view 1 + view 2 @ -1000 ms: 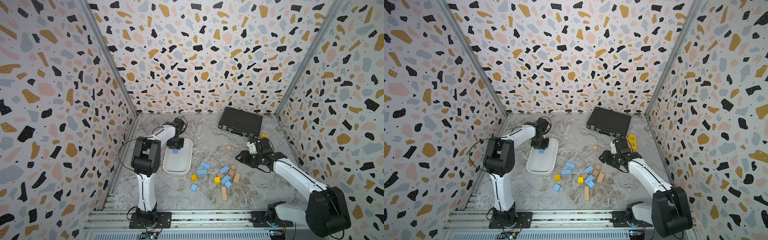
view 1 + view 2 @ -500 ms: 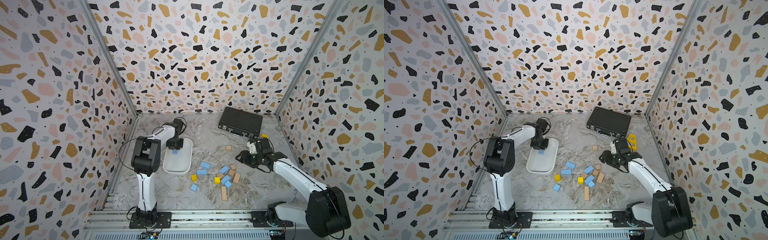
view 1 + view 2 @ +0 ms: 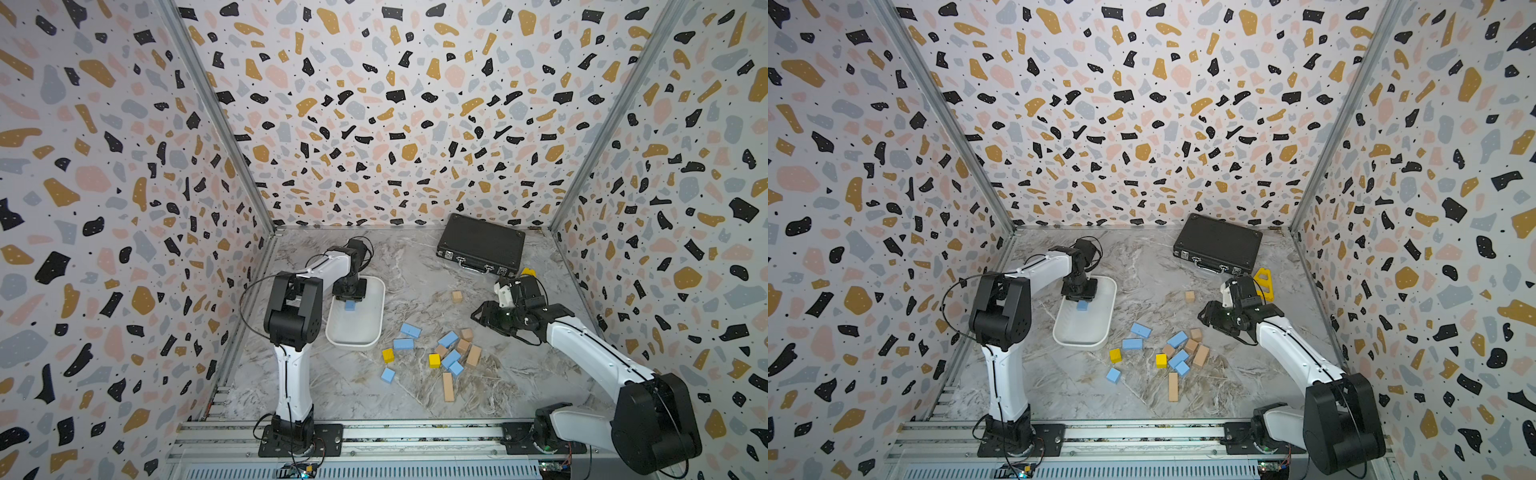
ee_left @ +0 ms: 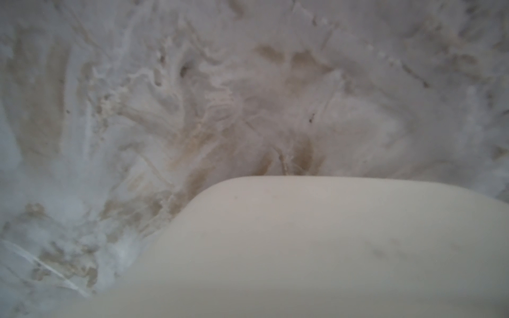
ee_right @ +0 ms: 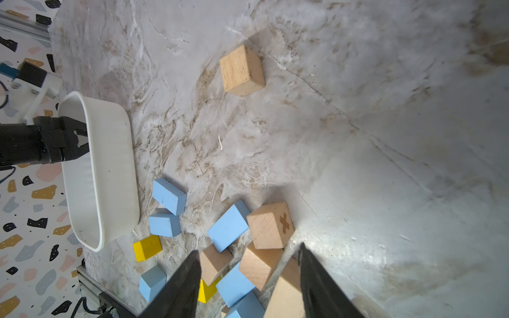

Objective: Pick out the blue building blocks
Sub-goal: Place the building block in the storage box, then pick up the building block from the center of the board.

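Observation:
Several light blue building blocks [image 3: 410, 330] [image 3: 1140, 330] lie loose on the marble floor, mixed with wood and yellow blocks. The right wrist view shows them too [image 5: 228, 226]. One more blue block [image 3: 350, 305] [image 3: 1082, 305] is in the white tray [image 3: 353, 343] [image 3: 1079, 343]. My left gripper [image 3: 350, 296] [image 5: 82, 137] holds it inside the tray, jaws around it. The left wrist view shows only the tray's rim [image 4: 303, 234] and floor. My right gripper [image 3: 478, 318] [image 5: 249, 249] hovers open above the pile's right end, its fingers [image 5: 187, 275] around nothing.
A black case [image 3: 480, 245] lies at the back right, with a yellow piece [image 3: 1264, 282] beside it. Yellow cubes [image 3: 387, 354] and tan wood blocks [image 3: 457, 296], one of them long [image 3: 448, 386], lie among the blue ones. Patterned walls close in three sides.
The left gripper still holds the blue block in the tray. The right arm has not moved.

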### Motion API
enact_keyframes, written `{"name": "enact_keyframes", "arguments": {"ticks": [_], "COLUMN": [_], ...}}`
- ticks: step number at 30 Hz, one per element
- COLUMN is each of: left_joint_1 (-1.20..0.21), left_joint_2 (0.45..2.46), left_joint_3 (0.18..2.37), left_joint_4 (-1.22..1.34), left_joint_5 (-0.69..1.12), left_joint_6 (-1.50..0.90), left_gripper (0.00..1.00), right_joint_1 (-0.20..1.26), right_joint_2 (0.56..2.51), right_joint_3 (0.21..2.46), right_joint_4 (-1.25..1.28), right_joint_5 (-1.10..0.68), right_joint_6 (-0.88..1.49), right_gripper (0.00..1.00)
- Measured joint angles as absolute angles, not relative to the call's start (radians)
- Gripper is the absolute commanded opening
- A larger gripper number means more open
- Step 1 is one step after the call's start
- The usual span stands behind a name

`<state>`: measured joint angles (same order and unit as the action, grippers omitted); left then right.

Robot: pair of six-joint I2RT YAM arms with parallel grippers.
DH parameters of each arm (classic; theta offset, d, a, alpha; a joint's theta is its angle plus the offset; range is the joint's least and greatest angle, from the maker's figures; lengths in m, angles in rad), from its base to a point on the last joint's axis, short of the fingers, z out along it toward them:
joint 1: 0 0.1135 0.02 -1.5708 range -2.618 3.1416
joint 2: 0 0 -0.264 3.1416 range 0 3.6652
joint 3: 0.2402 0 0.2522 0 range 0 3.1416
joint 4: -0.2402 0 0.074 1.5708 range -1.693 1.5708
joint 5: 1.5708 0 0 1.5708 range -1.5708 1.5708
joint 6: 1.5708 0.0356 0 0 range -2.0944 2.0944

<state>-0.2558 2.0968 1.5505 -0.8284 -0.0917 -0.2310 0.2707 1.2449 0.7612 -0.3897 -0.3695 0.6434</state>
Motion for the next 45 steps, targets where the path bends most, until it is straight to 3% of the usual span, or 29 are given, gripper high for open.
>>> {"name": "enact_keyframes", "arguments": {"ticks": [8, 16, 30, 36, 45], "left_joint_1": [-0.256, -0.256, -0.351, -0.475, -0.557], "left_joint_2": [2.069, 1.834, 1.787, 1.843, 1.903], "left_joint_3": [1.547, 1.529, 1.782, 1.752, 1.612], "left_joint_4": [-0.830, -0.832, -1.093, -1.178, -1.101], "left_joint_5": [-0.087, -0.002, 0.292, 0.309, 0.256], "left_joint_6": [-0.229, -0.104, 0.741, 1.093, 1.354], "left_gripper": [0.50, 0.59, 0.60, 0.60, 0.60], "right_joint_1": [0.271, 0.271, 0.271, 0.271, 0.271], "right_joint_2": [1.245, 1.263, 1.085, 1.003, 0.895], "right_joint_3": [0.765, 0.822, 0.704, 0.646, 0.587], "right_joint_4": [-0.412, -0.448, -0.293, -0.271, -0.233], "right_joint_5": [-0.369, -0.369, -0.359, -0.329, -0.278], "right_joint_6": [0.621, 0.577, 0.594, 0.606, 0.606], "right_gripper": [0.59, 0.59, 0.59, 0.58, 0.57]}}
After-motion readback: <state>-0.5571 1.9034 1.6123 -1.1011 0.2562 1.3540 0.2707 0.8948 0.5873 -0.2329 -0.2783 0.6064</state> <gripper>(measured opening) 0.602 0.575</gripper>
